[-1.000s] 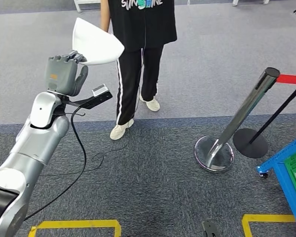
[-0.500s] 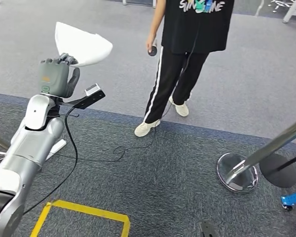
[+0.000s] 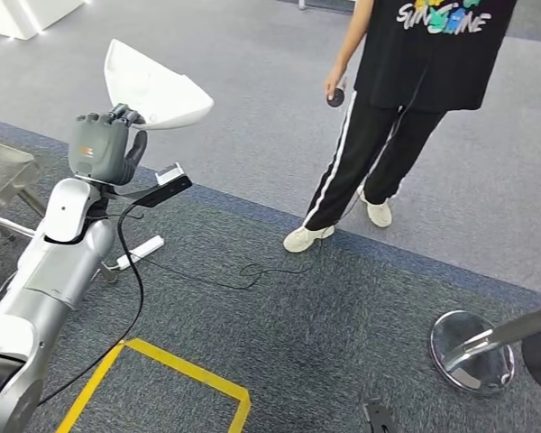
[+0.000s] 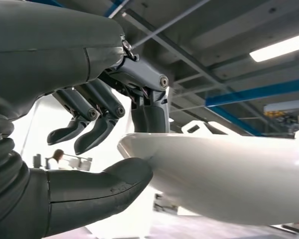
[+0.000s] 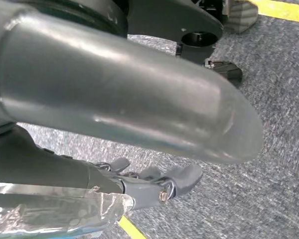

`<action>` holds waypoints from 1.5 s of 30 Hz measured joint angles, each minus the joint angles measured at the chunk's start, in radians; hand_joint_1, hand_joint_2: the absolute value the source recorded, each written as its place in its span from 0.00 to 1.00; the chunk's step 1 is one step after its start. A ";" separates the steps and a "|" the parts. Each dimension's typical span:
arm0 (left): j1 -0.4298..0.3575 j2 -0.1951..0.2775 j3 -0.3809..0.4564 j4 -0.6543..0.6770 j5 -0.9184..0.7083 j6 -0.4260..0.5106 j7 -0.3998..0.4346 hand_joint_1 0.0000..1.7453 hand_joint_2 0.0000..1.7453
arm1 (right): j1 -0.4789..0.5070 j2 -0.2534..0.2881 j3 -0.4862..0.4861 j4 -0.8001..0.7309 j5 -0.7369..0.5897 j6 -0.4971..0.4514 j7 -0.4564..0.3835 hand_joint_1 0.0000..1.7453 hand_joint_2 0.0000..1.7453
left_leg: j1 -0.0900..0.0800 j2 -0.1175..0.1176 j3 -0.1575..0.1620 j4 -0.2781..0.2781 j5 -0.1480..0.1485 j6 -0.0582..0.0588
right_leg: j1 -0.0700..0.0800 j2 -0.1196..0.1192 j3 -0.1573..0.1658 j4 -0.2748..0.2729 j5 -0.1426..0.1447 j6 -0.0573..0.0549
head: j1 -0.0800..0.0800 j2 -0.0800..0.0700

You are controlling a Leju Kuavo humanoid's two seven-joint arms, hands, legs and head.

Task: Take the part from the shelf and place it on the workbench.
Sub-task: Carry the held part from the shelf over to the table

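Note:
The part (image 3: pixel 155 90) is a white, curved shell-like piece held up at chest height over the carpet. My left hand (image 3: pixel 105 144) grips its near edge from below, with the silver arm stretched forward on the left. In the left wrist view the thumb and dark fingers (image 4: pixel 102 124) pinch the rim of the white part (image 4: pixel 230 174). A metal workbench corner (image 3: pixel 3 176) shows at the far left edge, beyond my arm. My right hand (image 5: pixel 155 184) hangs low over the carpet, fingers stretched out and holding nothing.
A person (image 3: pixel 404 108) in a black shirt and striped trousers stands ahead on the right, holding a small dark object (image 3: pixel 335 96). A chrome stanchion base (image 3: pixel 472 352) stands at the lower right. A white power strip (image 3: pixel 140 252) and cables lie near yellow floor tape (image 3: pixel 179 370).
The whole picture has slid to the right, so the camera has turned left. The metal workbench corner has come into view on the left. My left hand still holds the white part.

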 joint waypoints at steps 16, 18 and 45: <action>-0.003 -0.004 0.003 -0.002 0.000 -0.005 0.001 1.00 1.00 | -0.002 0.002 0.000 0.000 0.004 0.005 0.008 0.00 0.00 | 0.005 0.009 0.085 -0.156 0.086 0.049 | 0.000 -0.027 -0.086 0.241 -0.145 0.047 | 0.011 0.000; 0.002 -0.005 0.003 -0.002 0.000 -0.006 0.001 1.00 1.00 | 0.001 0.002 0.000 0.000 0.004 0.005 0.009 0.00 0.00 | 0.002 -0.022 0.086 -0.156 0.085 0.050 | 0.001 -0.016 -0.130 0.304 -0.147 0.042 | 0.012 0.000; 0.004 -0.016 0.011 -0.003 0.037 -0.020 0.000 1.00 1.00 | -0.005 0.002 0.000 0.000 0.007 0.008 0.012 0.00 0.00 | -0.004 0.068 0.086 -0.159 0.085 0.041 | 0.013 -0.099 0.013 0.029 -0.046 0.038 | 0.002 0.000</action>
